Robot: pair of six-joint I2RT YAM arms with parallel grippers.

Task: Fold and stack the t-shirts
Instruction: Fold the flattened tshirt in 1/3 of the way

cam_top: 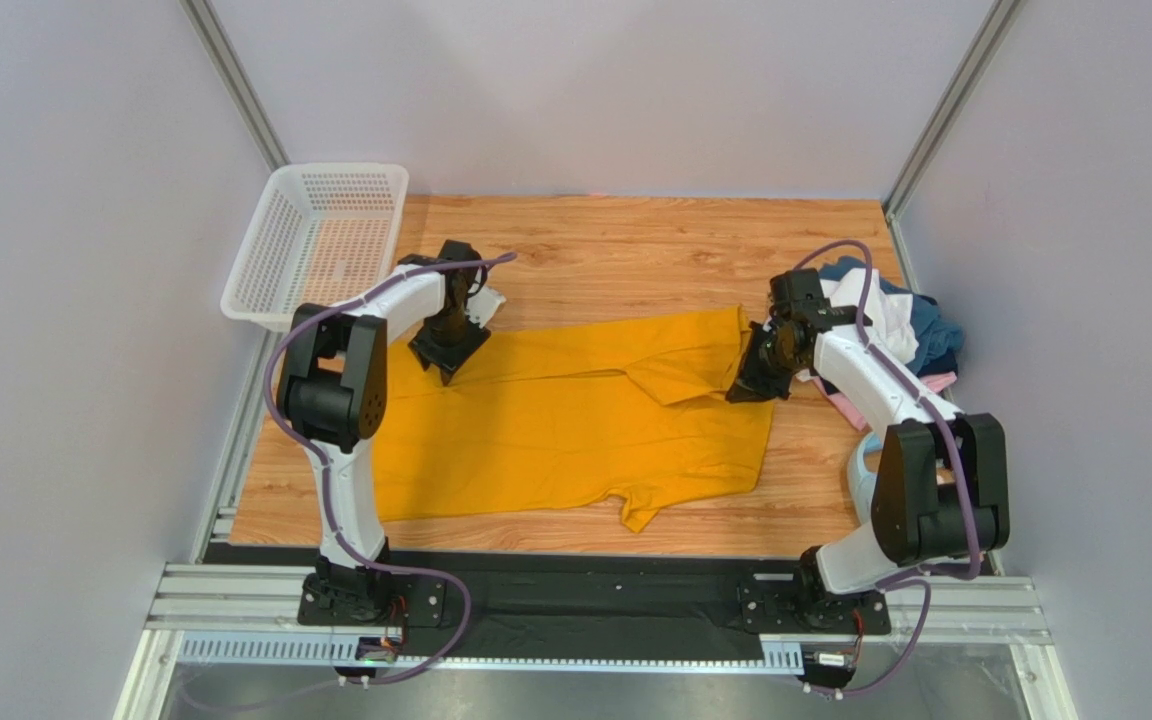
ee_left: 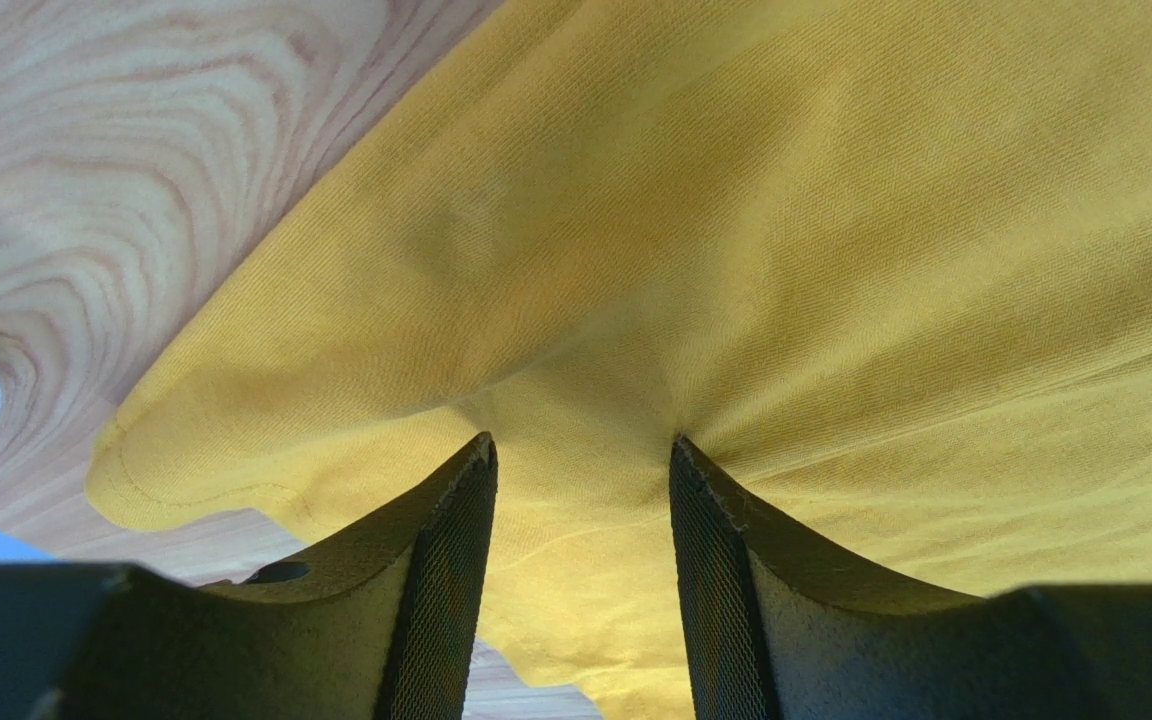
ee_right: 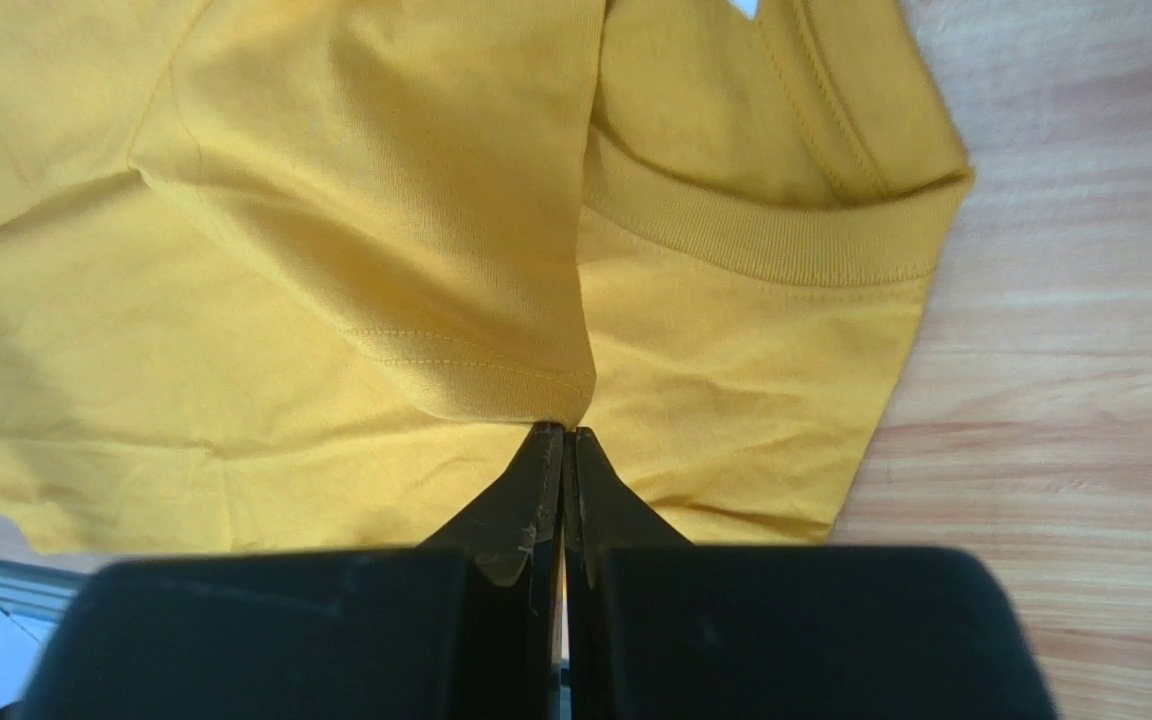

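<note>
Plainly, grey walls (cam_top: 582,90) box the wooden table (cam_top: 612,240); right end effector (ee_right: 567,450) pinches the mustard t-shirt (cam_top: 567,435), left end effector (ee_left: 579,458) parted.

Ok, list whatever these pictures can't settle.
- Top view: the pile of t-shirts sits partly behind the right arm; their number is unclear.
- Top view: a light-blue object is mostly hidden by that arm.
- Left wrist view: the left gripper has its jaws astride bunched cloth of the mustard-yellow t-shirt; gripping or only pressing, cannot tell.
</note>
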